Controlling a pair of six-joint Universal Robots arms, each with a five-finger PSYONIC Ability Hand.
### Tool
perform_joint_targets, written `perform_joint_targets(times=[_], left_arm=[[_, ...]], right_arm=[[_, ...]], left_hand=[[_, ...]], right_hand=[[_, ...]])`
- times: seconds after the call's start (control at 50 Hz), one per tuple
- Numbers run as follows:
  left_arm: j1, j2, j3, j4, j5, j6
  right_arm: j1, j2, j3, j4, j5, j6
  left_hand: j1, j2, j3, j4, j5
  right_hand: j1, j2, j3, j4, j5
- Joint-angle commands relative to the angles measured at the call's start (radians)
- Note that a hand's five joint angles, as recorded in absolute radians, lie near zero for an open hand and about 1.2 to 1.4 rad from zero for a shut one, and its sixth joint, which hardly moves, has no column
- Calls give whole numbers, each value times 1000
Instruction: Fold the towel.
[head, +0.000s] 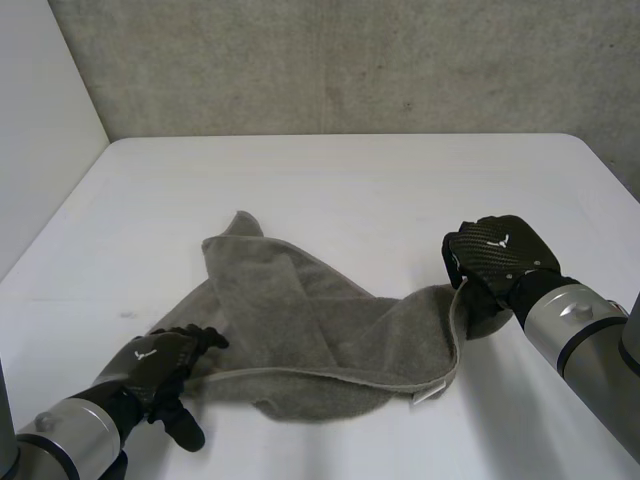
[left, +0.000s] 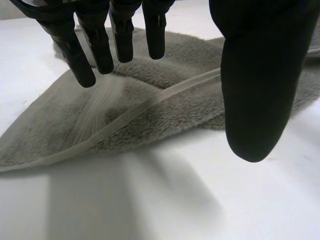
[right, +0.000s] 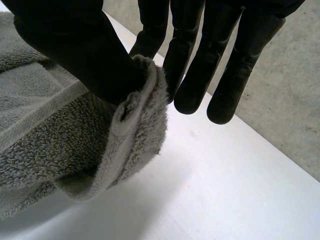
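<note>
**Towel: handling properties and grip points**

**Position.** The towel (head: 300, 330) lies crumpled on the table (head: 350, 180) between the two robot hands. One flap is lapped over its middle. One end reaches the left robot hand and the other reaches the right.

**Right robot hand (head: 497, 255).** It is closed in a pinch on the towel edge at its own end. In the right wrist view the thumb (right: 75, 45) presses a fold of cloth against the nearest of the fingers (right: 150, 35). The other fingers hang straight beside it. The cloth droops from the pinch down to the table.

**Left robot hand (head: 160, 365).** It holds nothing. The fingers are straight and spread, with the thumb well apart from them. The hand is poised over the towel corner nearest it. Whether the fingertips touch the pile cannot be told.

**Handling (judgement).**
- The towel looks like thick terry: light, soft and wholly limp.
- Expect it to sag and bunch wherever it is unsupported.
- Expect it to drag on the table rather than slide freely.
- It is neither fragile nor slippery, and the pile should give a pinch good purchase.
- A single-point hold will let the rest hang and twist.

**Where to take hold.** The flat woven hem (left: 165, 95) runs just beyond the left robot hand's fingertips and on towards its thumb. It is probably the firmest part of the cloth.
1. Take the corner at the hem, pinched between thumb and fingers, to match the right robot hand's hold.
2. With both ends of one edge held, draw the edge taut and carry it over as a unit.
3. Layers overlap near this corner, so confirm that only the intended layer is pinched.
</note>
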Motion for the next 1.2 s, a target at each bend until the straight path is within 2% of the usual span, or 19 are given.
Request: perform_joint_targets(times=[0.02, 0.12, 0.24, 0.28, 0.36, 0.5, 0.58, 0.66, 0.74, 0.82, 0.84, 0.88, 0.92, 1.0, 1.06, 1.1, 1.12, 1.16, 1.2], left_arm=[[37, -55, -9, 71, -2, 8], [42, -138, -8, 162, -3, 37], [46, -175, -3, 188, -5, 59], [49, -176, 3, 200, -6, 69], [51, -176, 15, 220, -8, 75], [55, -173, 109, 288, -11, 112], [55, -197, 259, 340, -9, 196], [54, -289, 507, 407, -12, 284], [48, -354, 729, 443, -19, 304], [37, -408, 1027, 507, -55, 281], [37, -408, 1028, 507, -55, 281], [35, -409, 1085, 535, -89, 259], [35, -394, 1108, 564, -153, 192], [37, -368, 1060, 549, -177, 141], [39, -311, 912, 501, -172, 134], [40, -284, 832, 470, -172, 138], [40, -264, 751, 438, -172, 144], [42, -248, 667, 404, -170, 151], [42, -237, 589, 372, -170, 158]], right_arm=[[3, 2, 4, 0, 0, 0], [1, 4, 4, 0, 0, 0], [-1, 8, 3, 0, 2, 0], [-1, 10, 3, 0, 2, -2], [-1, 28, -9, -1, 2, -3], [-1, 94, -106, -3, 6, -17], [-1, 132, -187, -29, 18, -29], [6, 192, -355, -144, 80, -29], [9, 224, -487, -290, 129, -23], [12, 234, -594, -583, 182, -18], [12, 234, -594, -584, 183, -18], [12, 215, -597, -745, 218, -11], [12, 200, -580, -777, 219, -8], [10, 169, -534, -750, 204, -8], [9, 154, -490, -638, 158, -11], [3, 155, -461, -453, 92, -21], [3, 155, -460, -452, 92, -21], [-2, 160, -430, -254, 54, -34], [-2, 165, -404, -175, 45, -43]], left_hand=[[182, 181, 182, 183, 186], [402, 401, 401, 403, 405], [599, 598, 599, 600, 602], [838, 838, 838, 840, 842], [1088, 1087, 1087, 1089, 1091], [1089, 1088, 1088, 1090, 1092], [1089, 1088, 1088, 1090, 1092], [1089, 1088, 1088, 1090, 1092], [1089, 1088, 1088, 1090, 1092], [1089, 1088, 1088, 1090, 1092], [1089, 1088, 1088, 1090, 1092], [1089, 1088, 1088, 1090, 1092], [1089, 1088, 1088, 1090, 1092], [1089, 1088, 1088, 1090, 1092], [1089, 1088, 1088, 1090, 1092], [1089, 1088, 1088, 1090, 1092], [1089, 1088, 1088, 1090, 1092], [1089, 1088, 1088, 1090, 1092], [1089, 1088, 1088, 1090, 1092]], right_hand=[[3, 182, 181, 179, 185], [3, 182, 181, 179, 185], [3, 182, 181, 179, 185], [3, 182, 181, 179, 185], [3, 182, 181, 179, 185], [3, 182, 181, 179, 185], [3, 182, 181, 179, 185], [3, 182, 181, 179, 185], [3, 182, 181, 179, 185], [3, 182, 181, 179, 185], [3, 182, 181, 179, 185], [3, 182, 181, 179, 185], [3, 182, 181, 179, 185], [3, 182, 181, 179, 185], [3, 182, 181, 179, 185], [3, 182, 181, 179, 185], [3, 182, 181, 179, 185], [3, 182, 181, 179, 185], [3, 182, 181, 179, 185]])
